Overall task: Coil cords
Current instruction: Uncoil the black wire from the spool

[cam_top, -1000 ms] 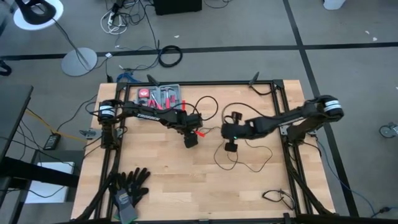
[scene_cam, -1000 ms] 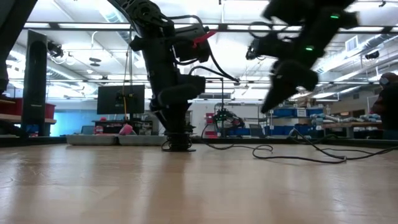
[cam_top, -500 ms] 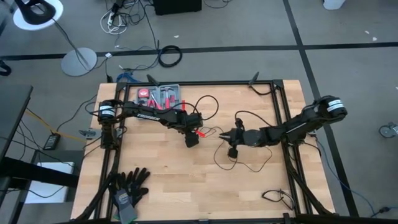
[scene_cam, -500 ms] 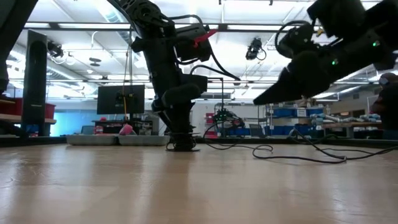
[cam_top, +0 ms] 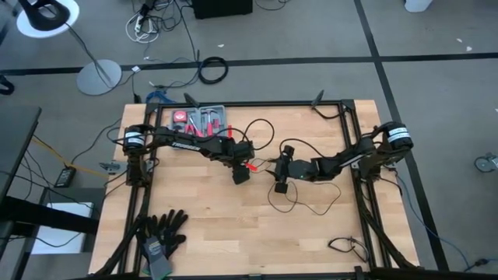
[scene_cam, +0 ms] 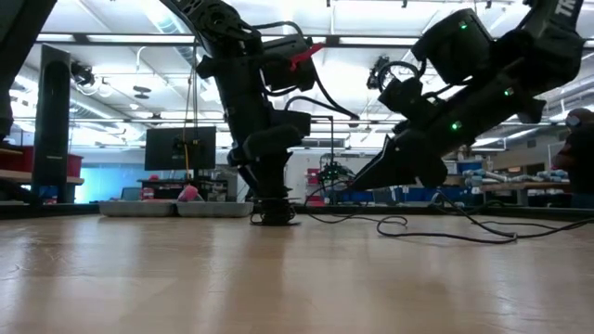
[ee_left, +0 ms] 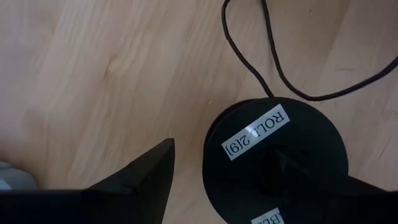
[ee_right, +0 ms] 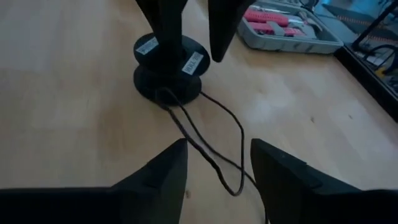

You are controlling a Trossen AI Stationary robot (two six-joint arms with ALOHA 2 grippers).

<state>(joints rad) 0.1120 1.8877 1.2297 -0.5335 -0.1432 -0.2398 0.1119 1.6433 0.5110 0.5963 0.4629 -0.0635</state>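
A black round disc-shaped spool (ee_left: 273,155) with white labels stands flat on the wooden table (cam_top: 194,225) near its middle. The thin black cord (ee_right: 205,140) leaves the spool's foot and lies in slack loops (cam_top: 307,206) toward the right. My left gripper (cam_top: 239,173) points down over the spool, fingers apart. My right gripper (ee_right: 217,146) is open just right of the spool, slanting down toward it and clear of the table (scene_cam: 362,181). The cord lies on the table ahead of its fingers, and they do not touch it. My left gripper comes from above, pointing down. One finger (ee_right: 166,31) stands on the middle of the spool's top (ee_right: 169,57), between the two labels. The other finger (ee_right: 219,34) hangs outside the rim, apart from it. The spool rests flat on the table.
A grey case of red tools (cam_top: 201,119) lies at the far left. Black gloves (cam_top: 159,233) lie at the near left. A short cable (cam_top: 346,247) lies at the near right. Black frame rails (cam_top: 350,124) edge the table. A person (scene_cam: 580,158) shows far off at the right.
My right gripper has tipped from slanting steeply down to slanting low. It has moved toward the table's left edge, closer to the spool and lower. The left gripper and the spool have kept still.
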